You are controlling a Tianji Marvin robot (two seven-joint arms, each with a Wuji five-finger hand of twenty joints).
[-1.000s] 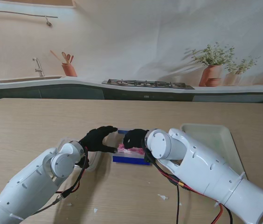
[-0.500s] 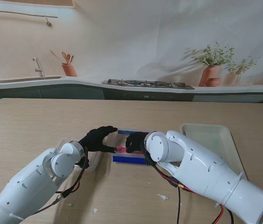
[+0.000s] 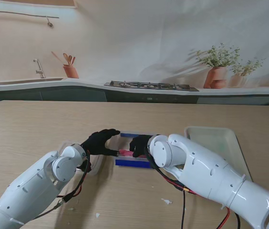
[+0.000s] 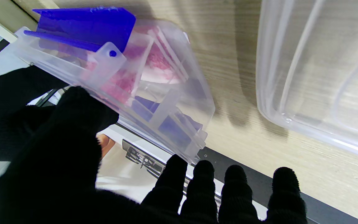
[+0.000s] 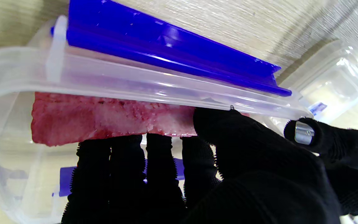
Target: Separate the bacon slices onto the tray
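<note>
No readable text, labels, brands, numbers or signs appear in any view.

Backdrop [image 3: 139, 43] across upper frame: printed kitchen scene, beige wall. Sink and faucet [image 3: 39, 69] upper left, utensil pot [image 3: 70, 70] beside it. Gas hob [image 3: 149, 86] centre. Potted plants [image 3: 218, 67] upper right. Wooden table [image 3: 53, 124] fills lower frame. Lighting soft, even.
</note>
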